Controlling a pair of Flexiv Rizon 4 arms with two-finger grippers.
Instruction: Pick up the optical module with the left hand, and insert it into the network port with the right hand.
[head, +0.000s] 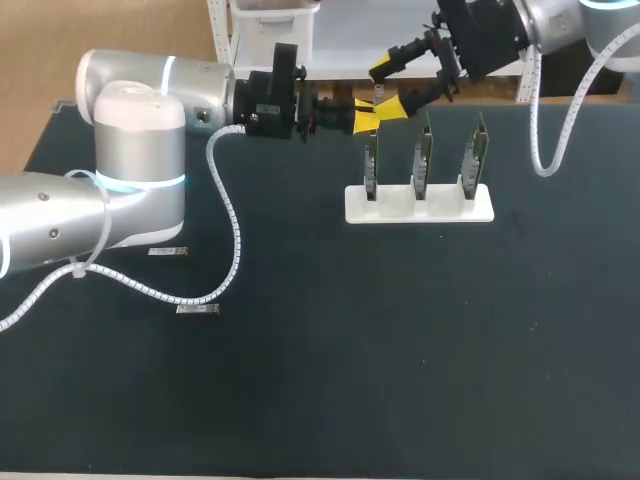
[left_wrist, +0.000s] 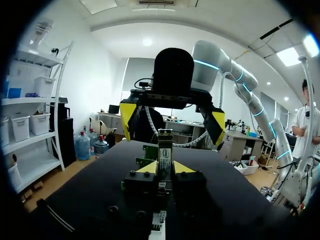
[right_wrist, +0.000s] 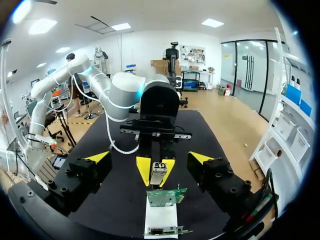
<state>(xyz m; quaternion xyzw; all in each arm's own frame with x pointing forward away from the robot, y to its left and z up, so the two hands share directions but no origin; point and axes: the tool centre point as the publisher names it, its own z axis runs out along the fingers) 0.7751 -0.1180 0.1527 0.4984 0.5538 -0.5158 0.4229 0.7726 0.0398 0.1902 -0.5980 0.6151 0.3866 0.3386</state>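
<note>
The optical module (head: 378, 97), a slim metal stick, is held above the table's far side by my left gripper (head: 366, 116), which is shut on it. In the left wrist view the module (left_wrist: 165, 148) stands upright between the yellow tips of my left gripper (left_wrist: 165, 168). My right gripper (head: 399, 86) faces it from the far right, open, with one finger on each side of the module and no contact. In the right wrist view the module (right_wrist: 158, 173) sits ahead of my right gripper (right_wrist: 150, 159), midway between its spread fingers, just over a green network card (right_wrist: 166, 196).
A white stand (head: 420, 204) holds three upright network cards just below both grippers. Two spare modules (head: 168, 251) (head: 198, 309) lie flat on the black table near my left arm's cable.
</note>
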